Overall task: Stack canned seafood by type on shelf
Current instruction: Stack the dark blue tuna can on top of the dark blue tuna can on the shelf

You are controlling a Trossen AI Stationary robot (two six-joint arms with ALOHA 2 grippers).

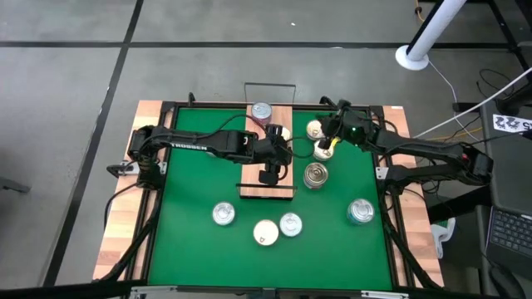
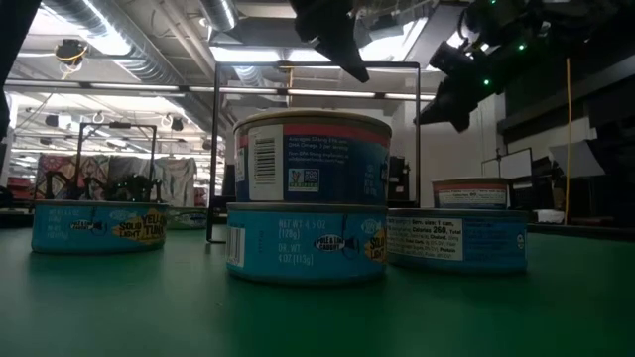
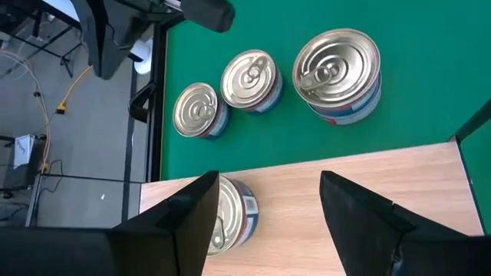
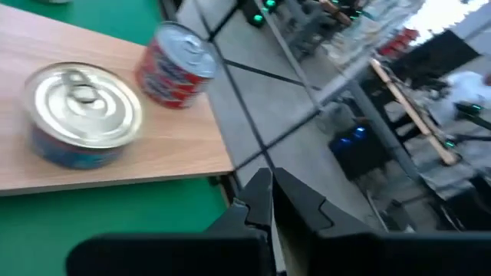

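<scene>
Shelf [image 1: 268, 149] holds two tins; seven lie on the counter's mat around 1 o'clock and across the lower middle. Left tool [image 1: 272, 176] hovers released, right tool [image 1: 324, 146] clenched, empty.

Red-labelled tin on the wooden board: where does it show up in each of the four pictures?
High view: red-labelled tin at the far end of the shelf.
Low view: cannot pick it out.
Left wrist view: not in it.
Right wrist view: at the shelf's end, beyond a blue-labelled tin.
Shared landmark: the shelf.
</scene>
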